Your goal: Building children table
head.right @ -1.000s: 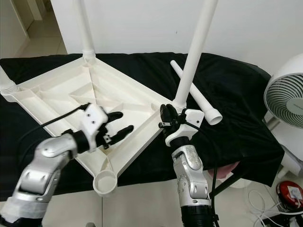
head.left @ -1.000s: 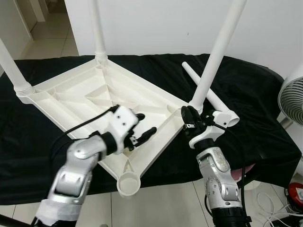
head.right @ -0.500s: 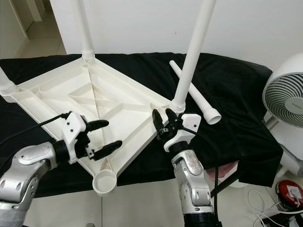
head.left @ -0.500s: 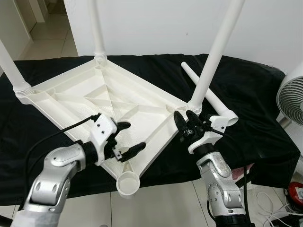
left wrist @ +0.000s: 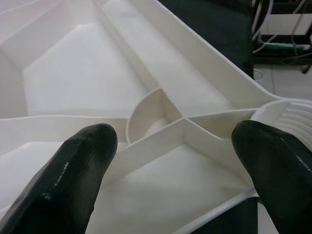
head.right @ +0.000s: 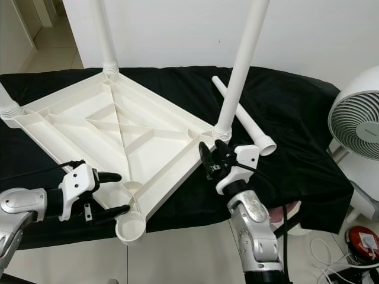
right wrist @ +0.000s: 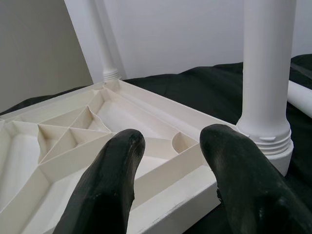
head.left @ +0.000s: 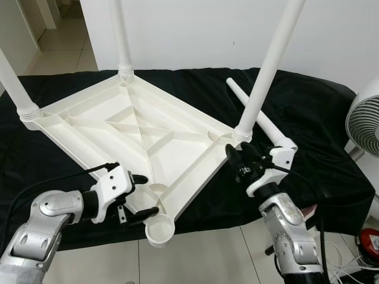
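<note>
A white plastic children's table (head.left: 136, 127) lies upside down on a black cloth. Three white legs stand in its corners: far left (head.left: 13, 86), back (head.left: 122, 35) and right (head.left: 269, 65). The near corner socket (head.left: 160, 229) is empty. A loose leg (head.left: 256, 111) lies on the cloth behind the right leg. My left gripper (head.left: 145, 195) is open, just left of the empty socket (left wrist: 287, 117) at the table's near edge. My right gripper (head.left: 237, 157) is open and holds nothing, a little in front of the right leg's base (right wrist: 265, 131).
The black cloth (head.left: 320, 118) covers a low platform whose front edge drops to a tiled floor (head.left: 195, 254). A white fan (head.right: 356, 121) stands at the right. A red object (head.right: 362, 242) and cables lie on the floor at the lower right.
My left gripper has pulled back from over the table's ribs to its near-left edge by the empty socket. My right gripper has drawn back from the right leg's base, still open.
</note>
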Controlling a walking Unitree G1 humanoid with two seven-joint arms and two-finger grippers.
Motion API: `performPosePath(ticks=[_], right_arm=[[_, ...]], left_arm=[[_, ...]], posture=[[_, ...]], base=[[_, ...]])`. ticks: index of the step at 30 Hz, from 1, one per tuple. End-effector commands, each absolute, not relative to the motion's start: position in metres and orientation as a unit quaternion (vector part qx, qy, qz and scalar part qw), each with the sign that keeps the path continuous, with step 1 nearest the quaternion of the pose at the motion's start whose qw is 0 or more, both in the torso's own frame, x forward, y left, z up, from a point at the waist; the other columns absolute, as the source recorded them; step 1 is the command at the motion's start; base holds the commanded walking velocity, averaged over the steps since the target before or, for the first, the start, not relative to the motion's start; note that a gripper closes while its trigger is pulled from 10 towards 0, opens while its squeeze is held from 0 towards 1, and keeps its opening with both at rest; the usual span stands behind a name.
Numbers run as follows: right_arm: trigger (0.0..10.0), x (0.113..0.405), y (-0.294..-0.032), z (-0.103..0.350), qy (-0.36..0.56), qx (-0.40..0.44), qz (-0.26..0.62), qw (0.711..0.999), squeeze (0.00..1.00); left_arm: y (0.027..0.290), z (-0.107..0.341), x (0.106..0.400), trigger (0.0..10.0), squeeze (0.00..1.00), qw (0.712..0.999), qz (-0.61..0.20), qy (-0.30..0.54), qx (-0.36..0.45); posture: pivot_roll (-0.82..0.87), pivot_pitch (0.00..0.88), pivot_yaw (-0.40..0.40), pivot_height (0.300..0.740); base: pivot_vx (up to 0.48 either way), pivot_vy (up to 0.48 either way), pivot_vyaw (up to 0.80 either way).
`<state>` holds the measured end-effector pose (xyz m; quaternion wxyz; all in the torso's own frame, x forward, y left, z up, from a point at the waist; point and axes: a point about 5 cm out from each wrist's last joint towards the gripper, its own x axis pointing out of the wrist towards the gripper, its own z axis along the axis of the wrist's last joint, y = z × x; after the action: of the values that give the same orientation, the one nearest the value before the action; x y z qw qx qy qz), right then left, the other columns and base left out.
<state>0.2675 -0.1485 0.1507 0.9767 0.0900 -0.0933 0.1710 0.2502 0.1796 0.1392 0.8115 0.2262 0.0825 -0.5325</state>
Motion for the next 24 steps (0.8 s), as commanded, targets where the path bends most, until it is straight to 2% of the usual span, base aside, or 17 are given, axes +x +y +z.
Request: performPosePath(ticks=[1,18,24], right_arm=[[10.0,0.266,-0.149,0.152,-0.091,0.084,0.175,0.977,0.0],[10.0,0.265,-0.147,0.156,-0.096,0.087,0.174,0.976,0.0],[10.0,0.261,-0.152,0.156,-0.094,0.083,0.167,0.978,0.0]], left_arm=[[0.179,0.138,0.252,10.0,0.0,0.805,-0.536,0.086,0.239],[0.179,0.136,0.292,10.0,0.0,0.805,-0.518,0.07,0.281],[0.187,0.128,0.301,10.0,0.0,0.773,-0.536,0.089,0.327]], posture=[[-0.06,0.008,-0.021,0.74],[-0.1,0.008,-0.013,0.74],[-0.11,0.013,0.001,0.74]], base=[[0.0,0.0,0.0],[0.0,0.0,0.0],[0.0,0.0,0.0]])
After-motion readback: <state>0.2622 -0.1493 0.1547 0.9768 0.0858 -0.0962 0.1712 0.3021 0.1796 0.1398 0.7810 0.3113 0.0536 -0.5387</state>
